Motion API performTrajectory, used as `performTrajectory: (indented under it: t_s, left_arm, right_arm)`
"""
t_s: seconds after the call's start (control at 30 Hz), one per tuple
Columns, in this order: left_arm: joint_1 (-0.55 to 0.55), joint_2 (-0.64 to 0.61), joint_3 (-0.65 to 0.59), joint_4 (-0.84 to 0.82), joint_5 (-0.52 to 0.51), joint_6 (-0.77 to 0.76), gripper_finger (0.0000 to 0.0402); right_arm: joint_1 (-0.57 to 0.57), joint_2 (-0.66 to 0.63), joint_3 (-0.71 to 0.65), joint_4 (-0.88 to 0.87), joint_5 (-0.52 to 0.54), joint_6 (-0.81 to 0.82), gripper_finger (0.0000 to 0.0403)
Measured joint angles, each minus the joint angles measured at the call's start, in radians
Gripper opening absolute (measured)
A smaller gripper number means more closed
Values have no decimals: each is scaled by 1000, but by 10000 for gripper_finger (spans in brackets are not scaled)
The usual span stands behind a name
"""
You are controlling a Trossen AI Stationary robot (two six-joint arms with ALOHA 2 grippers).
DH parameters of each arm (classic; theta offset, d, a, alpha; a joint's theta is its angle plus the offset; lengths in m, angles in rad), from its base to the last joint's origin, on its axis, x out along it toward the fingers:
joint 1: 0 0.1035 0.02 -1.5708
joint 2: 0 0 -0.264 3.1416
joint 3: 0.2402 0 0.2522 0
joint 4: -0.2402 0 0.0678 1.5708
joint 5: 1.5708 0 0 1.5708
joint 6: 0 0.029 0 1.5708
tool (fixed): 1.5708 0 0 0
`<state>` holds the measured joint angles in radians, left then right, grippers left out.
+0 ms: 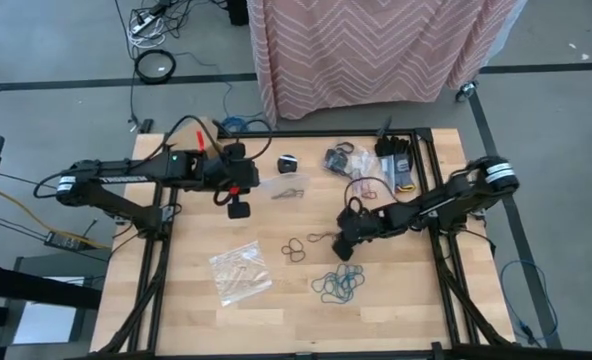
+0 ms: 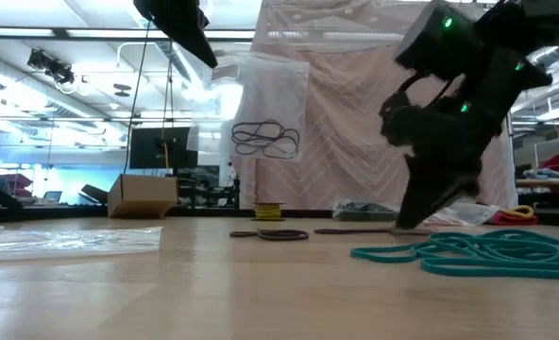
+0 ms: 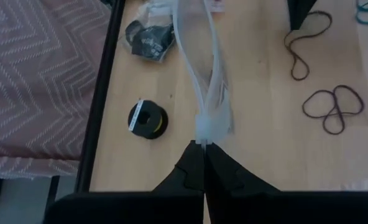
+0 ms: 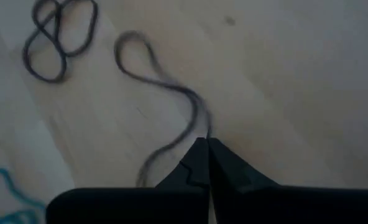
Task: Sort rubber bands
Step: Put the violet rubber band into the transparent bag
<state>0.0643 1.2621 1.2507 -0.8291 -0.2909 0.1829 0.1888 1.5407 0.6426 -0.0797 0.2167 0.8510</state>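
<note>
- Tabletop [image 1: 196,320] of pale wood strips with a black frame around it carries everything, seen from above.
- Left gripper [image 1: 238,209] sits at the left-middle of the tabletop, lifted off the wood; its fingers [image 3: 190,171] are pressed together on the top edge of a clear plastic bag [image 2: 270,118], which hangs below them in the low view with a few black rubber bands [image 2: 265,139] inside.
- Second clear bag [image 1: 240,272] lies flat on the wood nearer the front edge, left of centre, with pale contents that are too small to tell.
- Small black round disc [image 3: 147,119] lies near the back edge, close to the frame rail.
- Brown rubber bands [image 1: 295,249], a few loops overlapping, lie near the centre of the tabletop.
- Teal rubber bands [image 1: 338,284] form a loose tangle just in front of the right gripper, toward the front edge.
- Right gripper [image 1: 344,243] is down at the wood right of centre, its fingers [image 4: 196,165] closed together, pinching one end of a long dark rubber band [image 4: 165,87] that snakes away across the surface.
- Dark gloves with yellow trim, a clear bag of red bands and a bagged dark item [image 1: 340,157] lie toward the back right.
</note>
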Motion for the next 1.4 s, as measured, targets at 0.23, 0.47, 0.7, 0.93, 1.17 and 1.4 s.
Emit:
performTrajectory:
  t_s: [0.23, 0.47, 0.7, 0.93, 1.17, 1.4]
  left_arm:
    - [33, 0, 0, 6, 8, 20, 1]
    - [69, 14, 0, 25, 79, 23, 1]
    - [83, 53, 1, 64, 102, 31, 2]
    - [83, 91, 1, 153, 114, 33, 2]
    - [85, 122, 1, 191, 169, 46, 2]
    - [86, 126, 1, 220, 180, 48, 3]
  right_arm:
    - [-9, -232, 93, -105, 64, -34, 0]
    - [-11, -331, 278, -189, 163, -199, 0]
    - [-39, -310, 466, -242, 191, -307, 0]
    - [-61, -293, 628, -297, 173, -360, 0]
    - [-65, -295, 737, -299, 212, -474, 0]
    - [-85, -295, 776, -300, 218, -527, 0]
